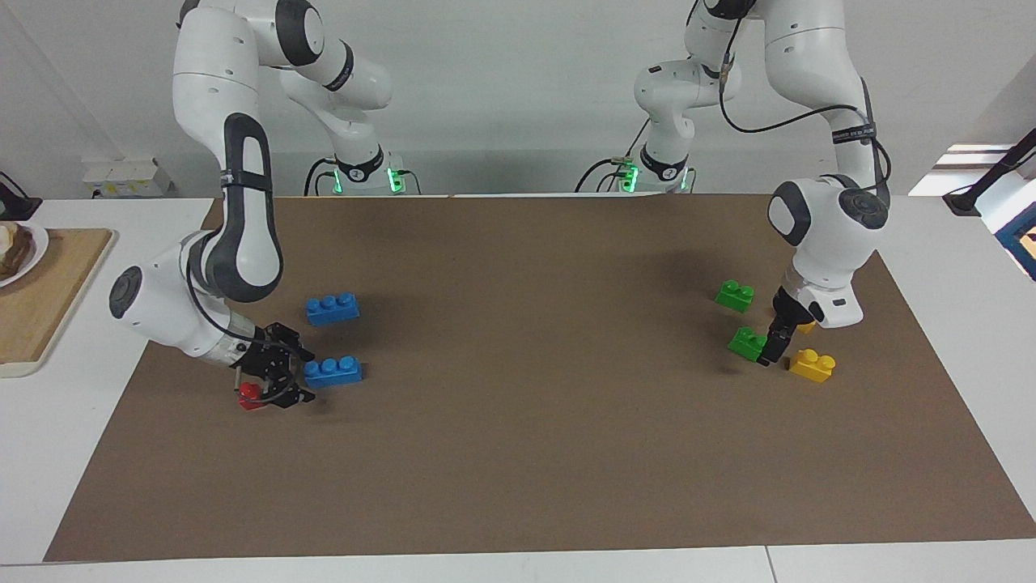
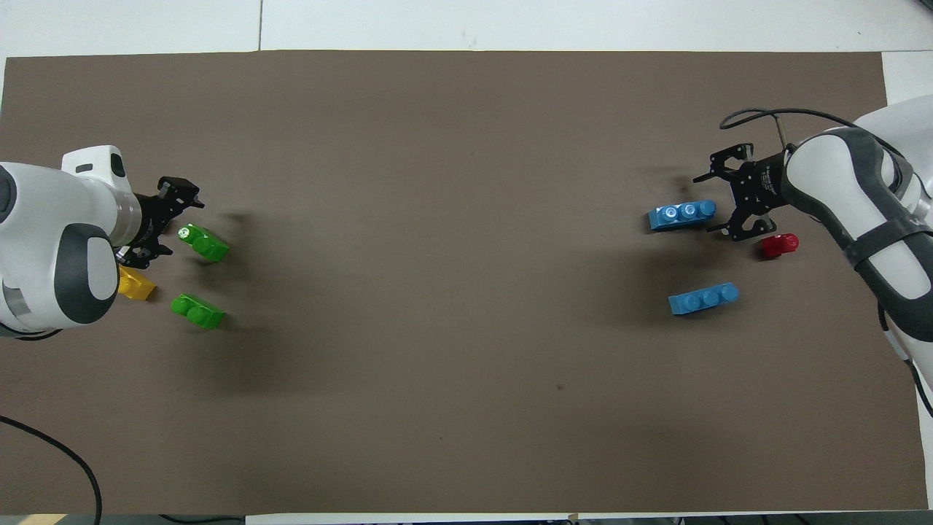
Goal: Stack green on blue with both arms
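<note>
**Both grippers low at their bricks, before either brick is lifted**

Landmark for all positions: the brown mat (image 1: 518,453).

My left gripper (image 1: 774,344) is down at the mat's left-arm end, just beside the green two-stud brick (image 1: 747,343) that lies farther from the robots; the overhead view shows its fingers spread, with the brick (image 2: 203,243) at the fingertips rather than clearly between them. Whether they touch it, I cannot tell. A second green brick (image 1: 735,295) lies nearer to the robots, and a yellow two-stud brick (image 1: 812,365) sits just beside the gripper, toward the mat's end edge.

My right gripper (image 1: 293,374) is low at the mat's right-arm end, fingers spread, at the end of the blue three-stud brick (image 1: 333,371) that lies farther from the robots. A second blue brick (image 1: 333,308) lies nearer to the robots; a red one-stud brick (image 1: 251,395) lies just beside the gripper.

Handling, as I judge it: these are light, rigid, smooth plastic, likely to skid on the mat if nudged. I would pinch the green brick across its long flat sides, below the studs, leaving its underside free. The blue brick I would grip on its flat sides toward one end, leaving two studs bare to receive the green one.
</note>
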### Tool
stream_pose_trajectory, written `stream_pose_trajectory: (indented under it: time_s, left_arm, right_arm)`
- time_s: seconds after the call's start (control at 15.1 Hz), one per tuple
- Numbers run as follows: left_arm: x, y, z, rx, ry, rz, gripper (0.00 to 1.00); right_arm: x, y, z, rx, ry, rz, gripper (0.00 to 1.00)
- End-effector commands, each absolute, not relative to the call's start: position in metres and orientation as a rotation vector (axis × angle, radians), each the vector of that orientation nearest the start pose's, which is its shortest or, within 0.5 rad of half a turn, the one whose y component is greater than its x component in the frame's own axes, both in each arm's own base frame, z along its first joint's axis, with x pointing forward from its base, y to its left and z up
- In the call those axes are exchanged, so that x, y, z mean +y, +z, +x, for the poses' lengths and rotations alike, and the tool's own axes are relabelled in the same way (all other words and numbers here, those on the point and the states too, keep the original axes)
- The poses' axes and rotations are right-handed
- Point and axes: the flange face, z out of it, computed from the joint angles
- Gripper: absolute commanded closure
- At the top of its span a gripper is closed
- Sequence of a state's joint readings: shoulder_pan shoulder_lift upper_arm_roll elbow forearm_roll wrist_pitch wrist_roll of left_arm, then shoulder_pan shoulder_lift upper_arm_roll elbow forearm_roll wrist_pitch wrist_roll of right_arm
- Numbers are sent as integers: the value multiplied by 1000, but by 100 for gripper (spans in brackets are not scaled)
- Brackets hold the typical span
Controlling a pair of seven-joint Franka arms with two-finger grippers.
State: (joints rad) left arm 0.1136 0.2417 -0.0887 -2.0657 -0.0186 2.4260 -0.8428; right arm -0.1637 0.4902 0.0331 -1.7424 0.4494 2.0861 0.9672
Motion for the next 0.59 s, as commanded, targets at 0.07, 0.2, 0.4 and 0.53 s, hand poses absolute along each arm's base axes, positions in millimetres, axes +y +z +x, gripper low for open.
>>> stream_pose_trajectory:
  time_s: [0.07, 0.2, 0.4, 0.53]
  left_arm:
    - [18, 311, 601, -1456, -129, -2873, 0]
    - [21, 307, 599, -1487, -83, -2858, 0]
    - [23, 309, 598, -1494, -30, -2845, 0]
    - [22, 309, 599, -1473, -32, -2853, 0]
  right_arm:
    - [-64, 285, 644, 1734, 403, -2182, 7]
    - [-63, 285, 644, 1739, 402, -2176, 7]
    - [-62, 277, 640, 1770, 402, -2112, 11]
    - [-61, 277, 640, 1768, 409, -2111, 25]
